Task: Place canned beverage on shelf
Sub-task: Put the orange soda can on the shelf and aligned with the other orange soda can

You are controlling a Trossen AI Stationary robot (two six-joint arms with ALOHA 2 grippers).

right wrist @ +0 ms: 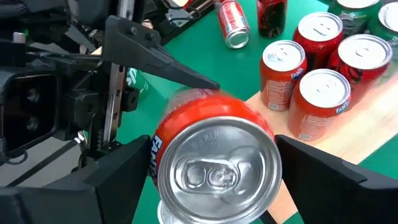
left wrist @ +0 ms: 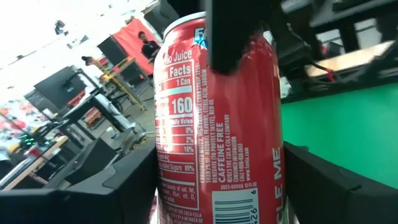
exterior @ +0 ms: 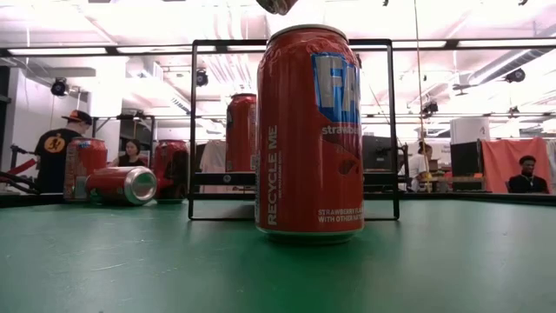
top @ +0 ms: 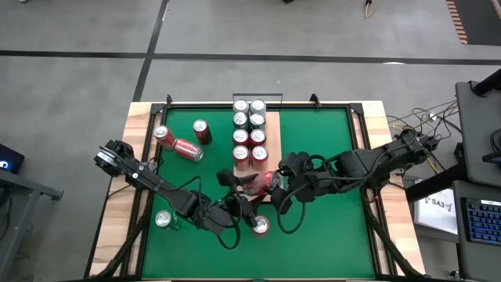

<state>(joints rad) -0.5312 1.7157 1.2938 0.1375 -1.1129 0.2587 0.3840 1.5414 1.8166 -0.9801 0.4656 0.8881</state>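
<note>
High view, entry by item.

- Held can (top: 266,182): red, tipped on its side, off the green mat (top: 329,235), caught between both hands at mid-desk. Presumably mid-handover, since neither arm alone covers pick-up spot and shelf.
- Left hand (left wrist: 217,193): clenched on held can around its lower body, label facing the wrist camera. Likely the carrier.
- Right hand (right wrist: 214,180): set around the can's top end, pull-tab lid toward its camera. Whether clamped or released, cannot tell. Placed opposite the left hand, probably to take over the can without a collision.
- Shelf (top: 270,168): pale wood board just beyond both hands, its bare near end directly under or beside the held can. Likely the target slot.
- Shelved cans (top: 248,129): eight, upright, two tight columns filling the shelf's far part, beyond the hands. Packed far-first, seemingly to keep the near end reachable.
- Standing can (top: 259,226): upright on the mat, just on the near side of the hands, apart from them. Looms large in low view. Probably next in line.
- Loose cans (top: 186,149): beyond the left hand, toward the left arm's side; one lying, others upright, one more (top: 163,219) near the left desk (top: 137,157) edge. Awaiting collection.
</note>
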